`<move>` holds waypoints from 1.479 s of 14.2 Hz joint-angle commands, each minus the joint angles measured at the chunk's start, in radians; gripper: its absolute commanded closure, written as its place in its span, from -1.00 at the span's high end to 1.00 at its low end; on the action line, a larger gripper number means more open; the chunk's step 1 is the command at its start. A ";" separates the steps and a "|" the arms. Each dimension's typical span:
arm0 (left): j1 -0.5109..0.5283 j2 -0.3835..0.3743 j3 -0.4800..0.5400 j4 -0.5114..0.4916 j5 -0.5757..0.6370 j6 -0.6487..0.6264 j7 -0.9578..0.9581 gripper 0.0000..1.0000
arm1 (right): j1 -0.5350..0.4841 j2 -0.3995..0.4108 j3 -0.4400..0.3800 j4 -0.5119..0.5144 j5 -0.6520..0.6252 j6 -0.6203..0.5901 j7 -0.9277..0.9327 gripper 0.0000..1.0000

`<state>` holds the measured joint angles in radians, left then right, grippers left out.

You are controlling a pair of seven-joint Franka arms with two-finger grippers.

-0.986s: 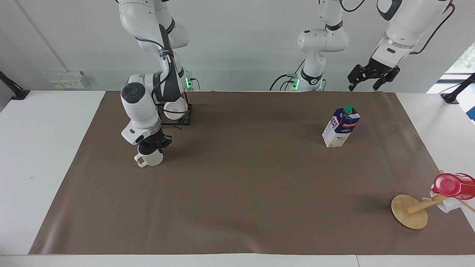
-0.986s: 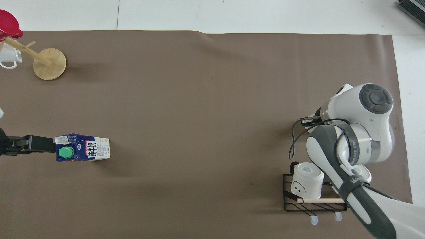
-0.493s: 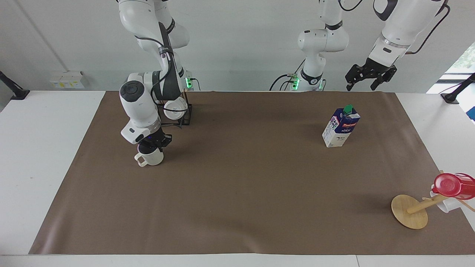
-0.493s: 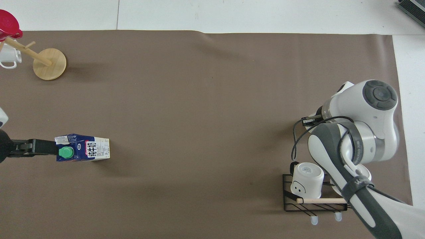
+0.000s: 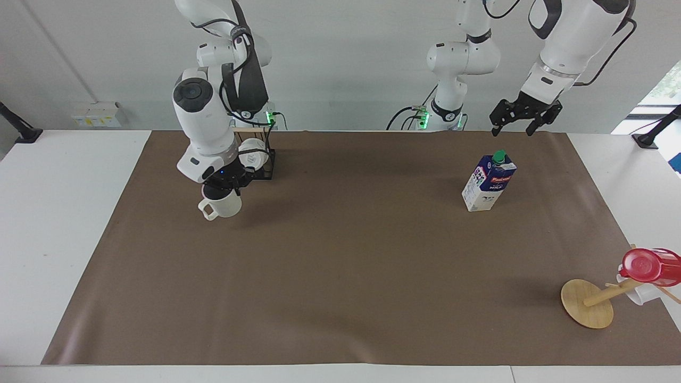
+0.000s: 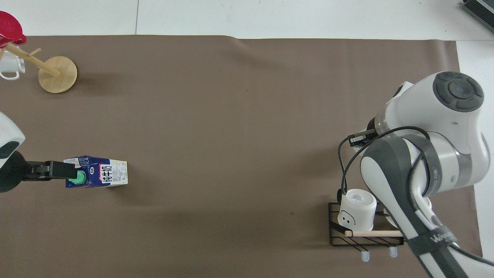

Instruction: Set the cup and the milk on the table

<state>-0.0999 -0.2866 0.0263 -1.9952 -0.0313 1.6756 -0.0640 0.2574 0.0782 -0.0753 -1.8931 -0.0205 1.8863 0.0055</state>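
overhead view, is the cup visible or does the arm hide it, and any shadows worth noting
Overhead view: the right arm's bulk hides most of the cup. Facing view: the cup hangs in the right hand, with a soft shadow on the mat; the milk casts a faint one too.

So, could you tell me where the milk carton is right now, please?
The milk stands upright on the brown mat toward the left arm's end of the table, with the left gripper raised above it.

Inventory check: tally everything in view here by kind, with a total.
Mugs: 4, counting the cup
Milk: 1
Red cup: 1
Wire rack: 1
Wooden stand: 1
Total: 8
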 commanded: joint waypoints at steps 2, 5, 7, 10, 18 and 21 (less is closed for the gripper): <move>-0.017 -0.014 0.007 -0.051 0.013 0.049 -0.014 1.00 | 0.103 0.008 0.005 0.037 -0.010 -0.030 0.137 -1.00; -0.017 -0.014 0.007 -0.077 0.013 0.062 -0.014 1.00 | 0.178 0.008 0.006 0.042 0.011 -0.018 0.233 -1.00; -0.017 -0.014 0.007 -0.085 0.013 0.070 -0.014 1.00 | 0.239 0.021 0.011 0.043 0.010 0.003 0.339 -1.00; -0.017 -0.014 0.007 -0.102 0.013 0.091 -0.014 1.00 | 0.302 0.044 0.012 0.034 0.013 0.057 0.480 -1.00; -0.017 -0.023 0.007 -0.161 0.013 0.145 -0.014 1.00 | 0.410 0.149 0.022 0.020 0.051 0.215 0.752 -1.00; -0.017 -0.022 0.009 -0.180 0.013 0.174 -0.014 1.00 | 0.430 0.178 0.022 -0.012 0.051 0.295 0.772 -1.00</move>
<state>-0.1000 -0.2859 0.0262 -2.1344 -0.0314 1.8089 -0.0639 0.6884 0.2478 -0.0571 -1.8781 0.0174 2.1282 0.7603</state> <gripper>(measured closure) 0.000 0.960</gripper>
